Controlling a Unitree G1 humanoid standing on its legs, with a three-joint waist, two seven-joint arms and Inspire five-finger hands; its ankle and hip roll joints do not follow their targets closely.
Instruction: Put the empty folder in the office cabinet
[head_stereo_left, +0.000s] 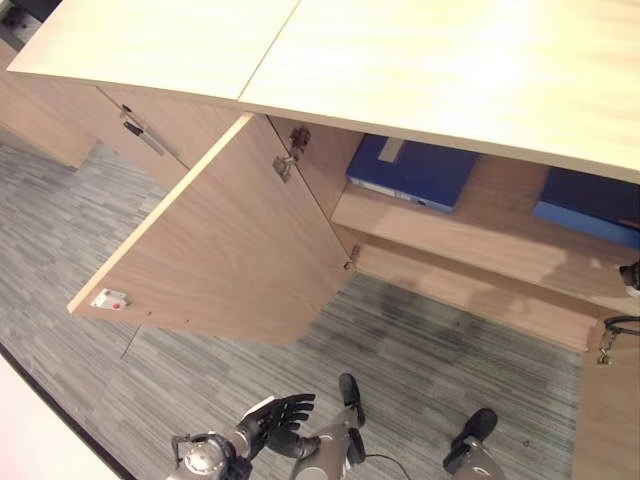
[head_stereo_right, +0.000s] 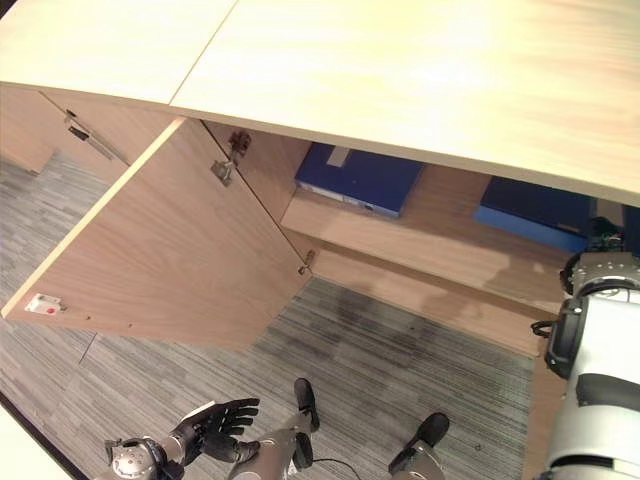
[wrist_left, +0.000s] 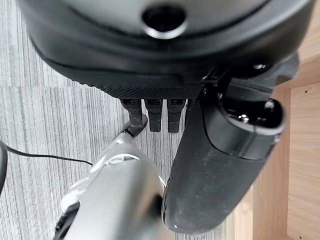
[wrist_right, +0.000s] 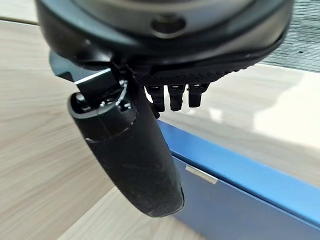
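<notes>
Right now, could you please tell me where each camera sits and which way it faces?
Left eye view: on the head, looking down at the open cabinet door and a blue folder; left robot hand low.
Right eye view: same scene, shifted slightly; right arm at the edge.
Left wrist view: past relaxed fingers to grey carpet.
Right wrist view: right robot hand over another blue folder.

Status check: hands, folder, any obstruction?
Left hand open, low, holding nothing. Right hand open beside the right blue folder on the shelf. Cabinet door open.
</notes>
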